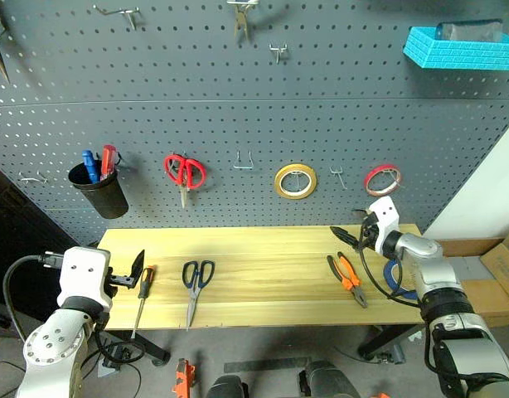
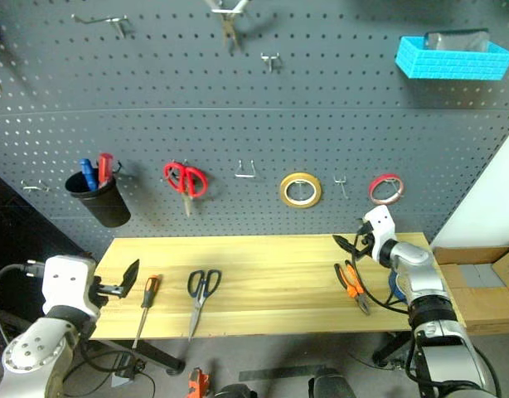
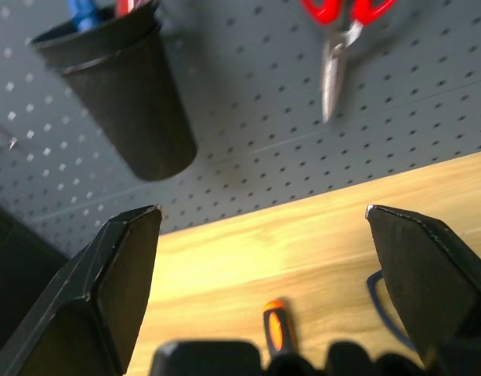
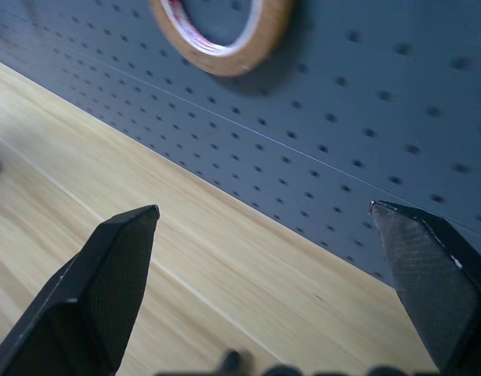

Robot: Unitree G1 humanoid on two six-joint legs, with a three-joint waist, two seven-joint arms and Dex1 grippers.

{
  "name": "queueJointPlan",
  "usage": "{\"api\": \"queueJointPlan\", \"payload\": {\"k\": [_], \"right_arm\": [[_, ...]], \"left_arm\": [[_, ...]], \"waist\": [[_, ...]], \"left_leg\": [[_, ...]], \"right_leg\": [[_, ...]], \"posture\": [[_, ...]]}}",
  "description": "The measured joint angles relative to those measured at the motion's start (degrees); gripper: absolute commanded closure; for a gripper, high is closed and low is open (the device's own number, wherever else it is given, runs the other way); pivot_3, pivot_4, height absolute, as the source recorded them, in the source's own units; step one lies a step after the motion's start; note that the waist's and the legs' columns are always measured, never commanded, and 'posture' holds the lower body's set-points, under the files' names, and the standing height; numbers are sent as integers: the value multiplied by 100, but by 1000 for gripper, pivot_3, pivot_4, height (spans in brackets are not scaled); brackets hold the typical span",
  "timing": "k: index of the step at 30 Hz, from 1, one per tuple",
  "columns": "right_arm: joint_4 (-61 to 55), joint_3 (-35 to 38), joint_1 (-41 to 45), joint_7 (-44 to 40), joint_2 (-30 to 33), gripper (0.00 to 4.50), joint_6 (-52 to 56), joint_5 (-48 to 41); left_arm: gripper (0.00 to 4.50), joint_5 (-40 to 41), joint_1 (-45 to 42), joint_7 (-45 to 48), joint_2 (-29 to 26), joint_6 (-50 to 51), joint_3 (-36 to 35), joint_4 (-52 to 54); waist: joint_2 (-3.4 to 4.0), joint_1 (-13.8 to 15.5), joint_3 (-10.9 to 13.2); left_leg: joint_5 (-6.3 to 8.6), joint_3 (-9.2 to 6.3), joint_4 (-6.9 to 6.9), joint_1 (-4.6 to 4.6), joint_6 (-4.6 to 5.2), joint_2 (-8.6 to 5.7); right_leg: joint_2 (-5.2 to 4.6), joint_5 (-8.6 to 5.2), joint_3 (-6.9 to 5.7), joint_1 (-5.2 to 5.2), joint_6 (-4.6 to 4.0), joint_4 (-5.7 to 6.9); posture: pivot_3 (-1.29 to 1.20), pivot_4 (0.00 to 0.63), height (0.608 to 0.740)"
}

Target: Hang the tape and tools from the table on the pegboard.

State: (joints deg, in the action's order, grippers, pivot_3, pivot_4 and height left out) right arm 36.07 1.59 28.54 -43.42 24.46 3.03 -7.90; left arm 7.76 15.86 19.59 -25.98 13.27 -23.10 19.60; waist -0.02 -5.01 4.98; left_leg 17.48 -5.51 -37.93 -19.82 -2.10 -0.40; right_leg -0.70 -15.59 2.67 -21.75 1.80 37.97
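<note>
The table (image 1: 263, 249) of light wood stands in front of the dark grey pegboard (image 1: 238, 108). On it lie the orange-and-black screwdriver (image 1: 143, 286) at the left, the dark blue scissors (image 1: 196, 280) beside it, and the orange-handled pliers (image 1: 347, 279) at the right. The blue tape (image 1: 393, 279) lies at the right end, partly hidden behind my right forearm. My left gripper (image 1: 132, 272) hangs open just left of the screwdriver, above the table's left end. My right gripper (image 1: 347, 236) is open above the table's back right, behind the pliers, with nothing between its fingers.
On the pegboard hang a black cup (image 1: 97, 189) with pens, red scissors (image 1: 185, 172), a yellow tape roll (image 1: 295, 181), a red tape roll (image 1: 382, 178) and a blue basket (image 1: 462, 46). Bare hooks (image 1: 243, 162) (image 1: 338, 176) sit between them. Cardboard boxes (image 1: 495, 274) stand at the right.
</note>
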Motion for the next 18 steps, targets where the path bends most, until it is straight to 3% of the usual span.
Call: {"api": "queueJointPlan", "payload": {"k": [9, 14, 18], "right_arm": [[-224, 30, -254, 125, 82, 0, 16, 1], [-255, 298, -418, 406, 531, 0, 239, 7], [-416, 526, -635, 849, 730, 0, 391, 62]], "left_arm": [[25, -230, 45, 191, -52, -386, 309, -59], [25, 368, 241, 655, -90, 196, 495, 402], [25, 488, -217, 721, -212, 514, 729, 700]], "waist": [[12, -33, 8], [9, -27, 60], [-7, -53, 154]], "left_leg": [[0, 20, -1, 1, 0, 3], [0, 34, -2, -4, 1, 7], [-1, 46, -5, 1, 3, 2]], "right_leg": [[18, -1, 11, 0, 1, -1], [6, -10, 17, 0, 15, -1], [28, -10, 27, 2, 14, -1]], "posture": [[-137, 74, 740], [-171, 101, 740], [-207, 132, 740]]}}
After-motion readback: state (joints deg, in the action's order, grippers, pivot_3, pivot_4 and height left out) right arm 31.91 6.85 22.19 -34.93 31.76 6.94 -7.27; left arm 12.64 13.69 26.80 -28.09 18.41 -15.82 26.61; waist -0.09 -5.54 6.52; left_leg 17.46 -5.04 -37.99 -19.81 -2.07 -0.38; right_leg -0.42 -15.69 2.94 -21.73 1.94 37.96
